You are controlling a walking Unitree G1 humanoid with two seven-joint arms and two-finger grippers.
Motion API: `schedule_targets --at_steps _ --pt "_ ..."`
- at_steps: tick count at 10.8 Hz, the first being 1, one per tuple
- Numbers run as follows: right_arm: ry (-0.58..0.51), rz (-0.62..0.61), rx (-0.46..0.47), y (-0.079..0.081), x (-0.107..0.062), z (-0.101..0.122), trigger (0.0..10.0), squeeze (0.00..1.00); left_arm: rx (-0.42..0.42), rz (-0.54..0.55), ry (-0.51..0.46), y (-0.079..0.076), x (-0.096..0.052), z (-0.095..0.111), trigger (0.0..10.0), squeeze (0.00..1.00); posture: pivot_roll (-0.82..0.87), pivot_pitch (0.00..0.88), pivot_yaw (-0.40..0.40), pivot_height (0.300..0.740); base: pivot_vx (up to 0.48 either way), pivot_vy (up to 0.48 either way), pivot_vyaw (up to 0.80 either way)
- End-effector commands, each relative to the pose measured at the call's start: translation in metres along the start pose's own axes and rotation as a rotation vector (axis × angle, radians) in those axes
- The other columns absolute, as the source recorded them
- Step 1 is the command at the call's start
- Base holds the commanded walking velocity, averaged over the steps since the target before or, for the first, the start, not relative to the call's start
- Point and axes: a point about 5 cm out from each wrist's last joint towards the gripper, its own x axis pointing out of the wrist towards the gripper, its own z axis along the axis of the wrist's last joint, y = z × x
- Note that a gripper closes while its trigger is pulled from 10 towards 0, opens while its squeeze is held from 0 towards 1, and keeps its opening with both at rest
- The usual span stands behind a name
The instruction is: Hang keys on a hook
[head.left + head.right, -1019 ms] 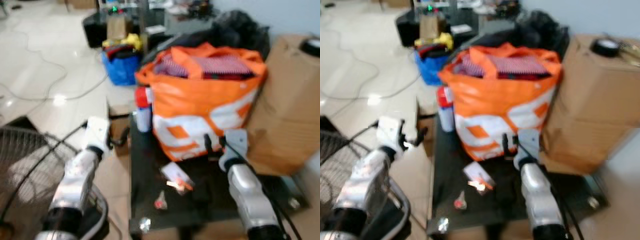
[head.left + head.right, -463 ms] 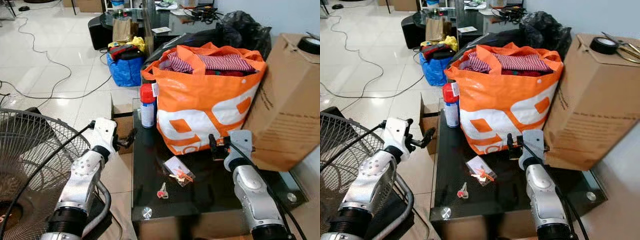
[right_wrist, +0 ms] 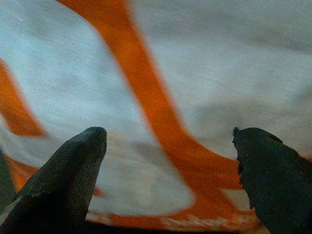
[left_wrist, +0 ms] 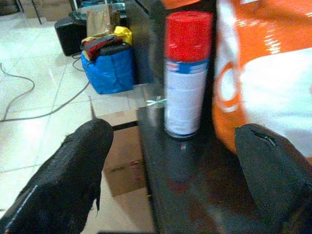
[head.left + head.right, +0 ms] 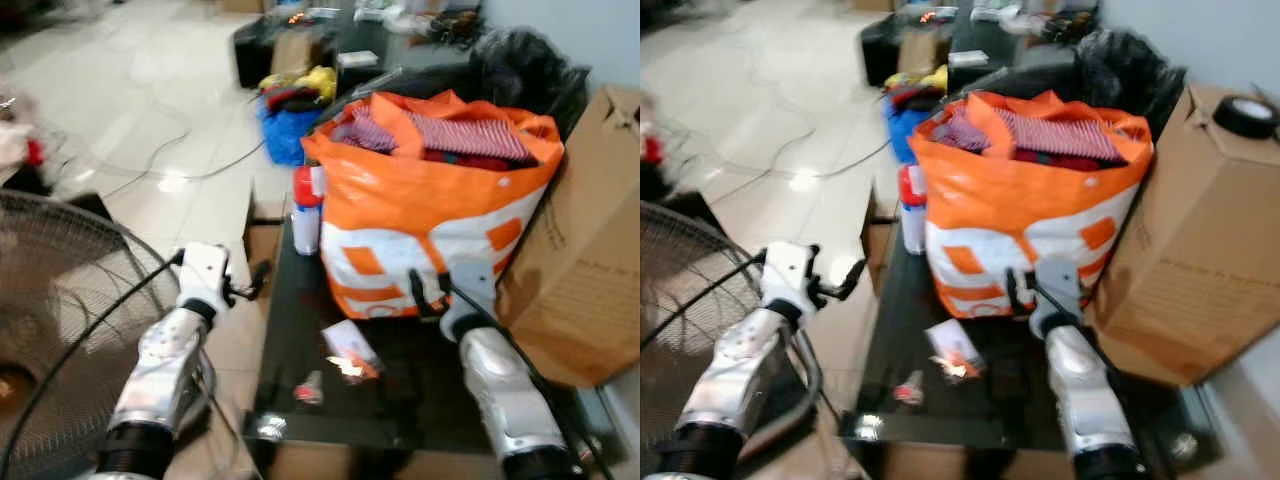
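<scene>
A small key with a red head [image 5: 308, 390] lies near the front edge of the black glass table [image 5: 290, 330]. Beside it is a clear packet with orange pieces [image 5: 347, 353]. My left gripper [image 5: 248, 284] hovers open off the table's left edge, pointing at a red-capped spray can [image 4: 185, 73]; its fingertips [image 4: 73, 180] stand wide apart. My right gripper [image 5: 430, 291] is open above the table, close against the orange and white bag [image 3: 161, 97], behind and to the right of the key.
The full orange bag [image 5: 430, 200] takes up the back of the table. A large cardboard box [image 5: 590, 270] stands at the right, a wire fan [image 5: 50, 300] at the left. A small carton [image 4: 124, 156] and a blue bag [image 5: 288, 135] sit on the floor beyond.
The whole picture has shifted and blurred, so the camera moved. Both arms keep about the same pose, and the key and packet lie where they were.
</scene>
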Motion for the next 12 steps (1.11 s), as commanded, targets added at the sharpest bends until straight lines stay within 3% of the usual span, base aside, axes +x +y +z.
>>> schedule_targets --at_steps 1,4,7,8,10,11,12 --pt "0.007 0.013 -0.008 0.0 0.001 0.001 10.0 1.0 0.02 -0.01 -0.001 0.001 -0.001 0.001 10.0 0.58 -0.04 0.0 -0.012 0.74 0.0 0.0 0.0" --pt "0.076 0.168 -0.096 0.007 -0.003 -0.011 10.0 1.0 0.101 -0.157 0.043 0.002 -0.013 -0.004 10.0 0.59 -0.03 0.0 -0.027 0.74 0.0 0.0 0.0" --pt "0.152 0.325 -0.142 0.015 -0.005 -0.022 10.0 1.0 0.184 -0.42 0.209 0.004 -0.033 -0.017 10.0 0.59 -0.02 0.0 -0.035 0.74 0.0 0.0 0.0" --pt "0.229 0.454 -0.206 0.024 -0.008 -0.034 10.0 1.0 0.231 -0.516 0.282 0.005 -0.037 -0.021 10.0 0.58 -0.02 0.0 -0.032 0.74 0.0 0.0 0.0" --pt "0.29 0.518 -0.263 0.032 -0.007 -0.045 10.0 1.0 0.333 -0.592 0.361 0.012 -0.043 -0.028 10.0 0.57 -0.02 0.0 -0.028 0.74 0.0 0.0 0.0" --pt "0.335 0.56 -0.228 0.039 -0.008 -0.051 10.0 0.9 0.337 -0.59 0.361 0.014 -0.041 -0.028 10.0 0.56 -0.02 0.0 -0.029 0.74 0.0 0.0 0.0" --pt "0.391 0.661 -0.17 0.052 -0.016 -0.059 10.0 0.0 0.335 -0.617 0.371 0.012 -0.04 -0.029 10.0 0.56 -0.03 0.0 -0.032 0.74 0.0 0.0 0.0"
